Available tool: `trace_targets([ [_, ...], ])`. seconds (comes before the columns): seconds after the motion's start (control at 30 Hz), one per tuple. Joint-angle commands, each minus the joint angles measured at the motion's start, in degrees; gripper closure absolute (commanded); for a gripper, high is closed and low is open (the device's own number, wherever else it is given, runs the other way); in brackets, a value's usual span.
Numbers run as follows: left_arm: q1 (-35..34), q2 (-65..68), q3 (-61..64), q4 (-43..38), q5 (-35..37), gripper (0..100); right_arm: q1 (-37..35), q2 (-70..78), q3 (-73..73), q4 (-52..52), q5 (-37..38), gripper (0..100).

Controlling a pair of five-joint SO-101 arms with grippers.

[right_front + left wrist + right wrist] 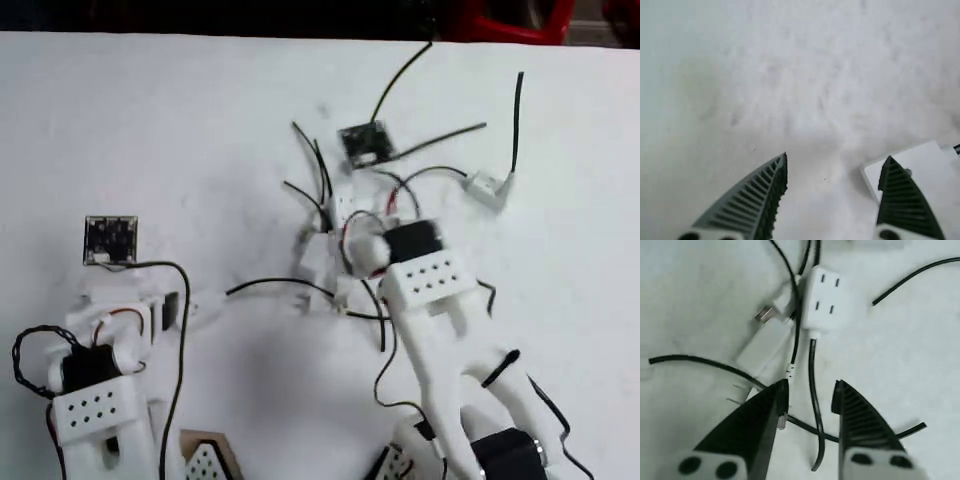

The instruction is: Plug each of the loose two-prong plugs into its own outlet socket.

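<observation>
Your right end effector (pixel 810 399) is open and gripping nothing. Its jaws stand either side of a black cord (pixel 811 365) that runs out of the white outlet block (pixel 826 297). A loose plug (pixel 774 309) lies just beside that block, prongs aimed away from it. A second flat plug (pixel 765 347) lies next to it, nearer your jaws.

In the high view the tangle sits mid-worktop (pixel 150 120), with your right arm coming in from 5 o'clock. Another white outlet block with a plug (pixel 487 188) in it lies apart, at 2 o'clock from the tangle.

Your left end effector (pixel 835 172) is open too and empty, low over bare worktop at approx 8 o'clock. A white block (pixel 925 170) sits by one finger. It's prob a plug or socket body, but I can't tell from this angle.

Step in hand looks like the approach to the next pick. One plug appears seated already.

Next move: you're lined up on cord, not plug. Shift onto the loose plug and close on its body with the prongs left free. Then turn it so the prongs face the slots. The outlet block looks unanchored, so expect it to slide. Consider bracing it w/ the left arm before you push.
</observation>
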Motion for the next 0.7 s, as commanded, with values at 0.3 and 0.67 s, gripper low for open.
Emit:
trace_targets([
  [0.3,-0.2,-1.1,-0.2,-1.2,0.4,71,-10.9,2.6,-1.0,5.3,0.8,89.3],
  [0.67,-0.2,-1.1,-0.2,-1.1,0.4,71,-8.9,16.7,-11.3,10.1,0.4,89.3],
])
